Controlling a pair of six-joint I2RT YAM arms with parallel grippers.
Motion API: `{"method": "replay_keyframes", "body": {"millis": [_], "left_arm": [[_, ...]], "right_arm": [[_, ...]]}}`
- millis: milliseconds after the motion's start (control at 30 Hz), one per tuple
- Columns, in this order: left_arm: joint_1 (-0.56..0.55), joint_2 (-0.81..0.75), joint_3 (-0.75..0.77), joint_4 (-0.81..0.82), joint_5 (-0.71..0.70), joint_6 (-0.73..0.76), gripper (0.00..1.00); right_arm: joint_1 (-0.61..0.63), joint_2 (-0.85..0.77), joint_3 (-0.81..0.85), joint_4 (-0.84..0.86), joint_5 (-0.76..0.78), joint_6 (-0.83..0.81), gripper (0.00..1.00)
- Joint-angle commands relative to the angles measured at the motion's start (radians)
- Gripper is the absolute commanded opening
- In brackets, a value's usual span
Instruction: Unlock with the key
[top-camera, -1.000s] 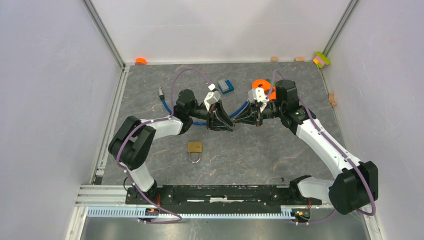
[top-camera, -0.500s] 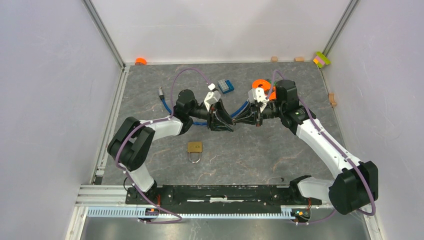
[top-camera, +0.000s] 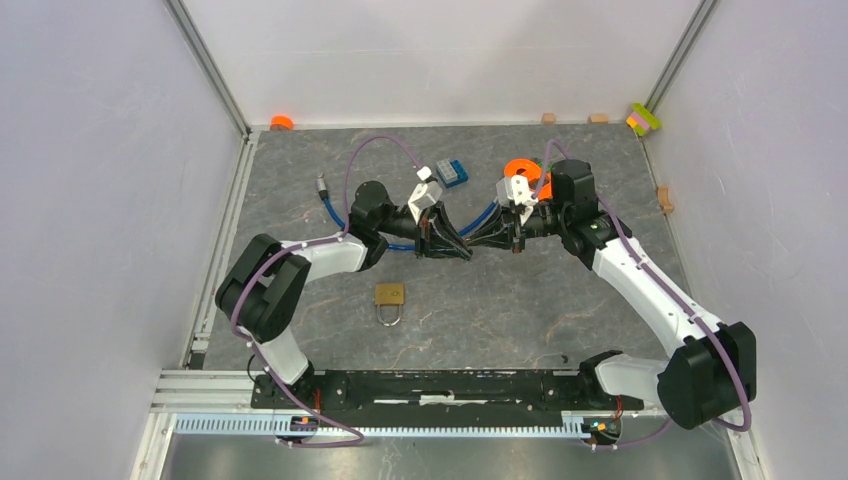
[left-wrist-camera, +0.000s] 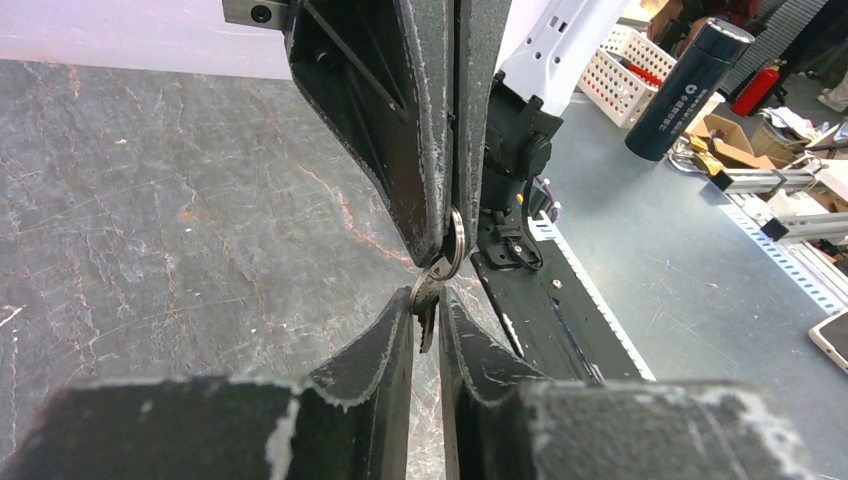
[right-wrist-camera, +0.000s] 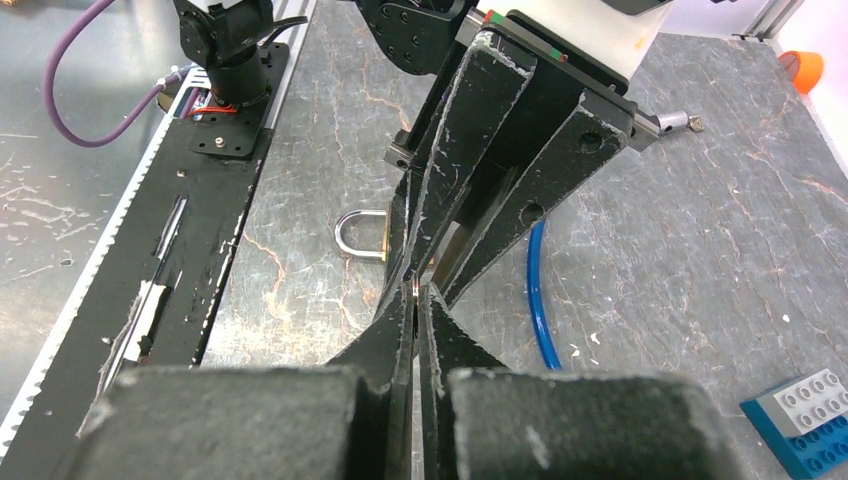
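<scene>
A brass padlock (top-camera: 390, 297) lies flat on the grey table, shackle toward the arms; its shackle shows in the right wrist view (right-wrist-camera: 360, 236). My left gripper (top-camera: 464, 249) and right gripper (top-camera: 472, 243) meet tip to tip above the table, behind the padlock. In the left wrist view my left gripper (left-wrist-camera: 427, 298) is closed on a silver key (left-wrist-camera: 428, 305). The right gripper's fingers (left-wrist-camera: 450, 150) pinch its key ring (left-wrist-camera: 457, 240) from the side. In the right wrist view my right gripper (right-wrist-camera: 416, 292) is shut on the ring, facing the left gripper's fingers (right-wrist-camera: 480, 150).
A blue cable (top-camera: 335, 215) runs under the left arm and shows in the right wrist view (right-wrist-camera: 540, 300). A blue brick (top-camera: 452, 172) and an orange spool (top-camera: 522, 170) lie behind the grippers. Small blocks (top-camera: 598, 118) line the back wall. A black rail (top-camera: 440, 388) edges the front.
My left gripper's fingers have narrowed onto the key held by the right gripper. Both arms stay almost in place, and the padlock has not moved.
</scene>
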Motion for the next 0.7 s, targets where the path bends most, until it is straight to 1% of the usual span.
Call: {"method": "replay_keyframes", "body": {"millis": [0,200,300,400,500,667], "left_arm": [[-0.002,-0.012,0.012,0.006,0.014,0.005,0.21],[-0.001,-0.04,0.013,-0.143,0.006,0.13,0.22],[-0.001,-0.05,0.016,-0.199,-0.003,0.169,0.23],[-0.001,-0.051,0.017,-0.203,-0.007,0.17,0.21],[-0.001,-0.053,0.021,-0.202,-0.009,0.165,0.16],[-0.001,-0.054,0.023,-0.201,-0.011,0.158,0.16]], "right_arm": [[0.0,-0.01,0.04,-0.006,0.008,-0.036,0.0],[-0.013,-0.016,0.061,-0.029,0.013,-0.053,0.0],[-0.02,-0.017,0.069,-0.037,0.013,-0.063,0.0],[-0.021,-0.01,0.066,-0.045,0.01,-0.068,0.0],[-0.022,-0.004,0.059,-0.059,0.01,-0.085,0.0],[-0.022,-0.004,0.045,-0.061,0.01,-0.094,0.0]]}}
